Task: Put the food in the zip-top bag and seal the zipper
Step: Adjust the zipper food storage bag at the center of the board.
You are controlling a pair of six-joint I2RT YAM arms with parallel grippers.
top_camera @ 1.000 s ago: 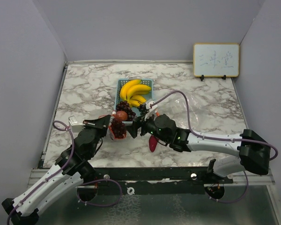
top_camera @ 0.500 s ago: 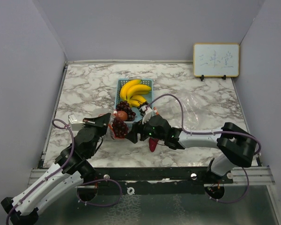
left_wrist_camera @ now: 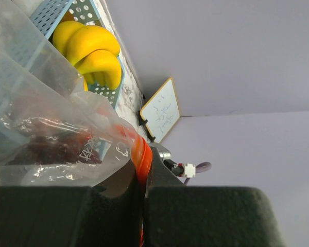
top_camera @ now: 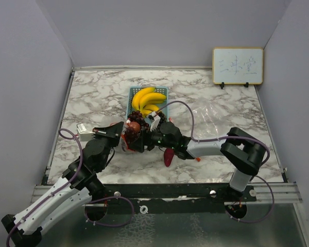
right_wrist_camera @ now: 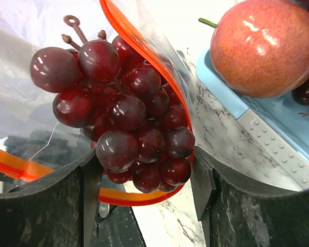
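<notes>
My left gripper (top_camera: pixel 116 136) (left_wrist_camera: pixel 143 181) is shut on the orange zipper rim of the clear zip-top bag (left_wrist_camera: pixel 51 139), holding its mouth up. My right gripper (top_camera: pixel 137 142) (right_wrist_camera: pixel 144 159) has its pads against both sides of a dark purple grape cluster (right_wrist_camera: pixel 129 118), which sits partly through the bag's orange rim (right_wrist_camera: pixel 139 198). The red fruit (top_camera: pixel 133 126) (right_wrist_camera: pixel 265 49) rests at the near end of the blue basket (top_camera: pixel 162 91). Yellow bananas (top_camera: pixel 148 99) (left_wrist_camera: pixel 90 49) fill the basket. The magenta vegetable (top_camera: pixel 168 157) lies on the table under the right arm.
More dark grapes (top_camera: pixel 140 116) lie in the basket beside the bananas. Crinkled clear plastic (top_camera: pixel 216 117) lies right of centre. A small whiteboard (top_camera: pixel 237 66) stands at the back right. A small white box (top_camera: pixel 82 128) sits by the left arm. Grey walls close three sides.
My right gripper has moved left toward the left gripper, reaching to the grapes already in the bag's mouth, and its jaws have narrowed a little. The left gripper has kept its hold.
</notes>
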